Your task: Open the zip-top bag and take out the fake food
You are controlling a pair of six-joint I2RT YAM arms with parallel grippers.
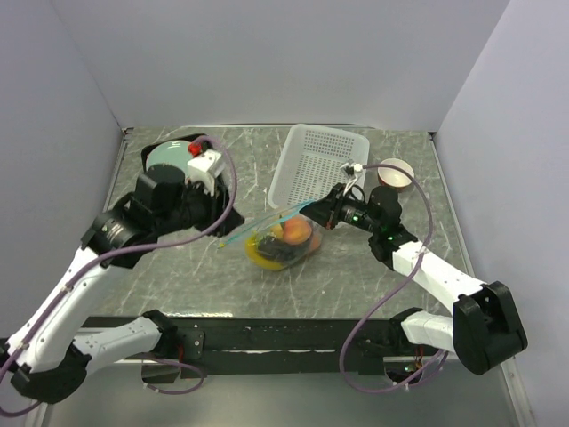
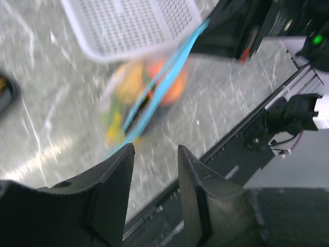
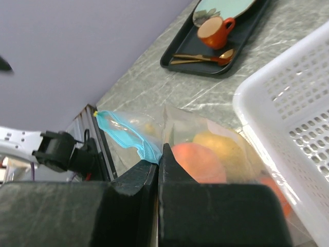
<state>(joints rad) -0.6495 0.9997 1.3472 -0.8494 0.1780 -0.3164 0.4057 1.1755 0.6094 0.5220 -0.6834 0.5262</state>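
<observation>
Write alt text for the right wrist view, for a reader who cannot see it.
The right claw is shut on the zip-top bag by its blue zipper, toy fruit inside. White basket at right; black tray with orange cup beyond.

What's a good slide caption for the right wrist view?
Right gripper shut on the zip-top bag of fake food, beside a white basket.

place: robot lab cell | signs: blank white walls (image 1: 284, 53), marbled table (image 1: 204, 276)
</observation>
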